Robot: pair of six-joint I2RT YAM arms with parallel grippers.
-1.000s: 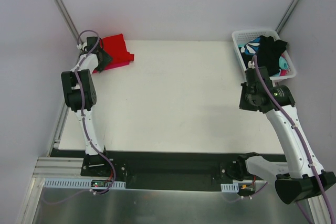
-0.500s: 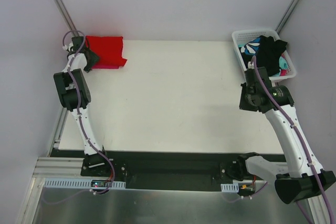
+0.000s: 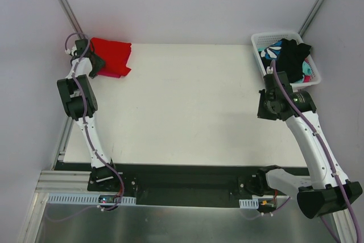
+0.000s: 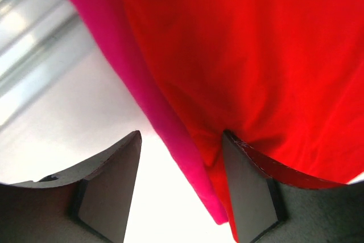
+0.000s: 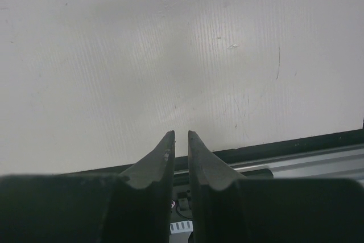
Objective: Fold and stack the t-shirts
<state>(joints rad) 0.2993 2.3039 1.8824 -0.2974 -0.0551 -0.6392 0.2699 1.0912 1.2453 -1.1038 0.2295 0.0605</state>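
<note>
Red shirt (image 3: 111, 51) lies folded fairly flat at far-left corner of table (image 3: 187, 101), w/ magenta shirt (image 3: 116, 73) showing as a thin strip under its near edge; most of the magenta is covered, so its fold can't be read.

L gripper (image 3: 92, 64) is at the pile's left side; from above the fingers are lost against arm & cloth. In the L wrist view the L gripper (image 4: 181, 140) has its jaws apart, not clamped; red shirt (image 4: 273, 55) lies behind the right-hand finger; magenta shirt (image 4: 125, 66) hangs as a band between the fingers; bare white shows between it and the other finger. Cloth fills most of that view, edges cut off; blurred grey streaks at top left, can't say what.

R gripper (image 5: 181, 135) is all but closed, only a thin slit, nothing in it, over bare table (image 5: 170, 44) by a dark edge strip; in the top view its fingers are hidden under the arm.

Basket (image 3: 315, 78) at far-right corner holds black garment (image 3: 293, 55) lying over teal-and-white garment (image 3: 270, 52); both crumpled, shapes unclear; R arm overlaps basket's near-left rim.
</note>
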